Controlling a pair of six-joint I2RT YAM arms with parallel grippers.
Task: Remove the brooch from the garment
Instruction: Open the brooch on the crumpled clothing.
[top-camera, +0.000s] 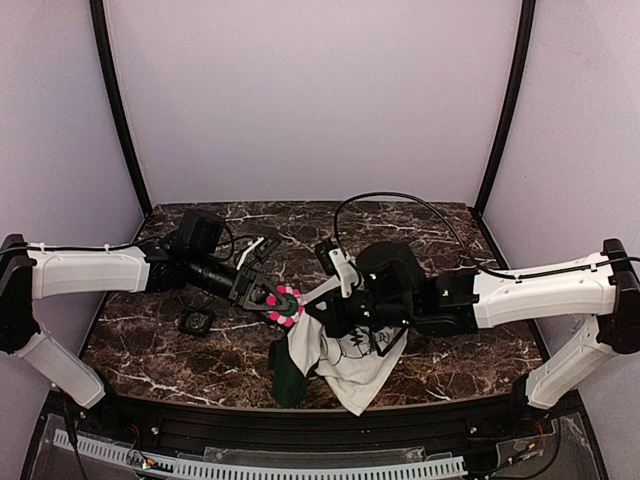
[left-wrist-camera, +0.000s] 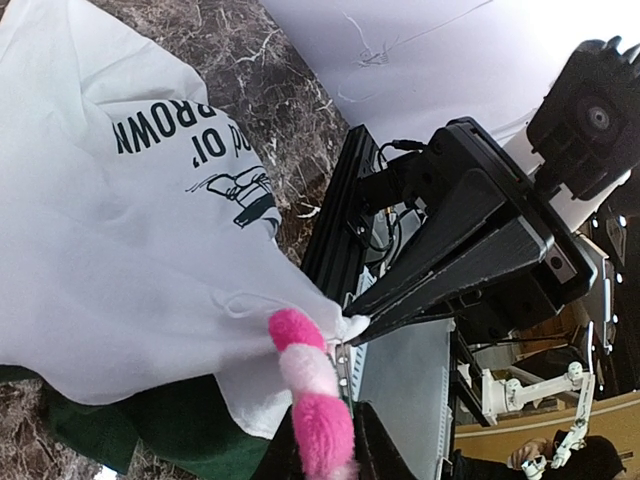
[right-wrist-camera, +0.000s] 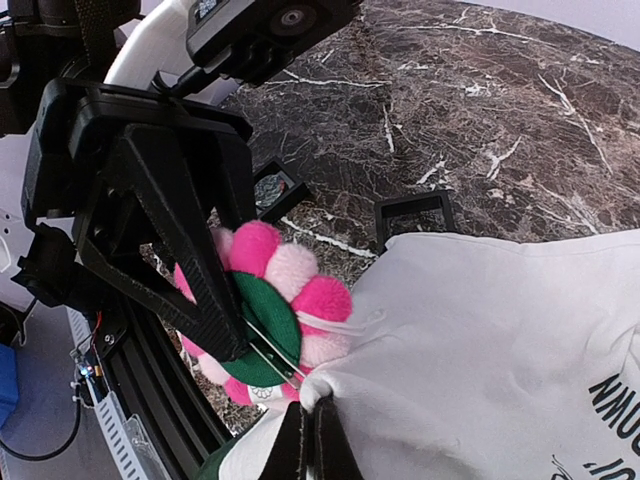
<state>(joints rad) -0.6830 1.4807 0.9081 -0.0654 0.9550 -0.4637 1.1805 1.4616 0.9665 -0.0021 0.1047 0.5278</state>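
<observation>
The brooch (right-wrist-camera: 285, 290), a flower of pink and white pompoms with a green back, hangs at the upper edge of the garment (right-wrist-camera: 500, 360), a white T-shirt with black print and dark green trim. My left gripper (right-wrist-camera: 230, 335) is shut on the brooch, one finger across its green back. In the left wrist view the brooch (left-wrist-camera: 310, 385) stands edge-on between those fingers (left-wrist-camera: 385, 445). My right gripper (right-wrist-camera: 312, 410) is shut on a fold of white cloth right beside the brooch's metal pin (right-wrist-camera: 270, 345). From above, both grippers meet at the brooch (top-camera: 283, 303), and the garment (top-camera: 350, 365) hangs down toward the near edge.
Small black square frames lie on the dark marble table: one by the left arm (top-camera: 196, 321) and one behind the brooch (right-wrist-camera: 413, 215). A black rail (top-camera: 300, 425) runs along the near edge. A black cable (top-camera: 400, 198) arches over the right arm.
</observation>
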